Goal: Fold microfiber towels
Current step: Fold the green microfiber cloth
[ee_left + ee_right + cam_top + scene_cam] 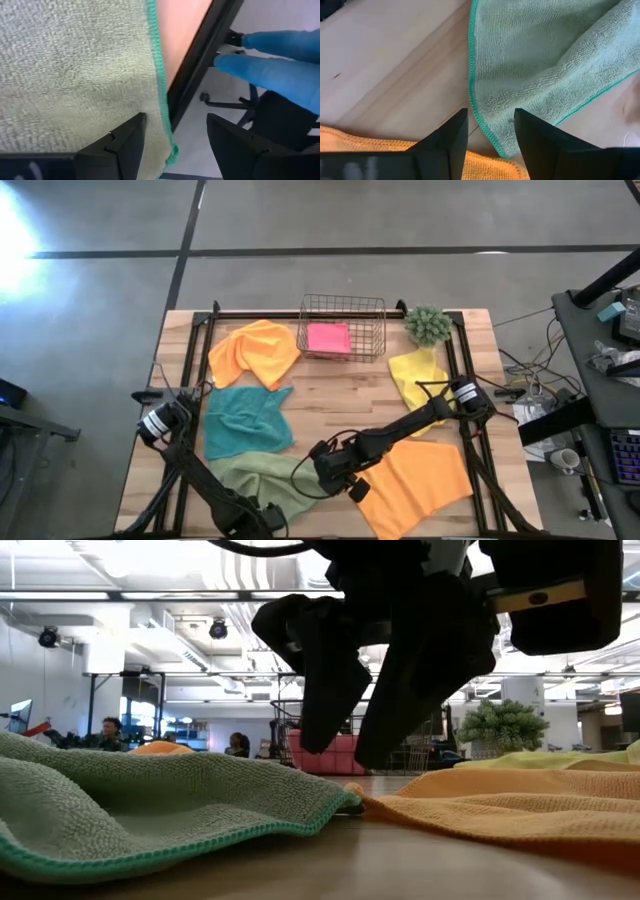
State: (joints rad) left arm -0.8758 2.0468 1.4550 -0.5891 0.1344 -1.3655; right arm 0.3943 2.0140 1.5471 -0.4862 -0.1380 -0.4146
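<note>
A sage green towel (255, 478) lies flat at the table's near edge, left of centre. An orange towel (415, 485) lies spread to its right, and their corners meet (355, 802). My right gripper (328, 472) hovers open just above that meeting point, fingers pointing down (490, 131). My left gripper (268, 522) is open at the table's near edge. Its fingers stand on either side of the sage towel's green-stitched edge (162, 100), near a corner. A teal towel (245, 420), a second orange towel (255, 352) and a yellow towel (415, 378) lie crumpled farther back. A pink towel (328, 338) lies folded in the basket.
The copper wire basket (372, 330) stands at the far edge, with a small green plant (428, 325) to its right. Black frame rails (190, 370) run along both sides of the table. A person's blue-trousered legs show beyond the table's near edge.
</note>
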